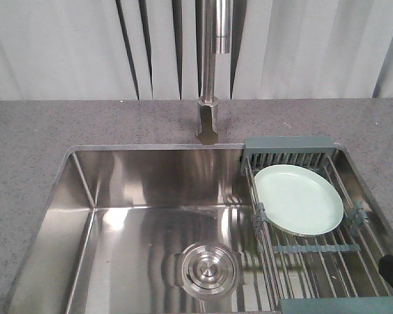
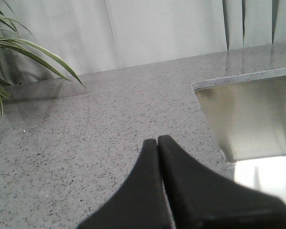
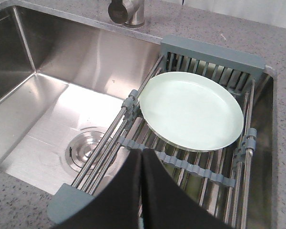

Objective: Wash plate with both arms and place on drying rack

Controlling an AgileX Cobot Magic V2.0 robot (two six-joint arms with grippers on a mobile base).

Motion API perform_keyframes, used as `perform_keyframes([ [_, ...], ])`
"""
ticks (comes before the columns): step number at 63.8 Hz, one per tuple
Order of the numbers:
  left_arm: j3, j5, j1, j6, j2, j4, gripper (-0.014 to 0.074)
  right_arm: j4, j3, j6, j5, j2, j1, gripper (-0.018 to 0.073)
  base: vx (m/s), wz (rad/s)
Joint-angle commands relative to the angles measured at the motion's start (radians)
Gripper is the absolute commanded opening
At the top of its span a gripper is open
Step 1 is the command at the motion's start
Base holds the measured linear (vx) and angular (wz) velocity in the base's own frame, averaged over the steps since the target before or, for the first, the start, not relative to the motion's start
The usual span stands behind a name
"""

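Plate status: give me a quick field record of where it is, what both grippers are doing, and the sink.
plate: lying face up on the drying rack, nothing gripping it
left gripper: shut, empty, over the countertop left of the sink
right gripper: shut, empty, over the rack's near end, apart from the plate
sink: basin bare, steel drain visible
faucet: no water seen running

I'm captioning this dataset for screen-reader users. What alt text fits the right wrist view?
A pale green plate lies on the wire drying rack across the right side of a steel sink. The shut right gripper fills the bottom foreground, holding nothing.
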Motion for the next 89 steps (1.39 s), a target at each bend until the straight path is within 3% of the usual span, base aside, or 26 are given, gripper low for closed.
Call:
perform_keyframes([
  [1, -0.021, -0.072, 0.002, -0.008, -0.015, -0.002, -0.0007, 0.013, -0.028, -0.003, -0.059, 0.007, -0.003, -0.0008, 0.0, 0.0],
  [29, -0.021, -0.072, 0.002, -0.008, -0.015, -0.002, -0.0007, 0.006, -0.027, -0.003, -0.067, 0.007, -0.003, -0.0008, 0.0, 0.0],
  [40, -0.021, -0.072, 0.002, -0.008, -0.015, -0.002, -0.0007, -0.004, 0.058, 0.024, -0.206, 0.006, -0.003, -0.0006, 0.0, 0.0],
  [46, -0.021, -0.072, 0.002, -0.008, -0.015, -0.002, -0.0007, -0.024, 0.116, 0.082, -0.31, -0.027, -0.003, -0.0004, 0.0, 0.0],
  [59, -0.021, -0.072, 0.002, -0.008, -0.015, -0.002, -0.0007, -0.174, 0.232, 0.277, -0.469, -0.157, -0.004, -0.0004, 0.0, 0.0],
  [79, -0.021, -0.072, 0.002, -0.008, -0.015, -0.002, -0.0007, -0.428, 0.368, 0.589, -0.487, -0.348, -0.087, -0.0004, 0.0, 0.0],
  [89, -0.021, -0.072, 0.002, -0.008, -0.015, -0.002, -0.0007, -0.505, 0.39, 0.642, -0.519, -0.38, -0.111, -0.0004, 0.0, 0.0],
])
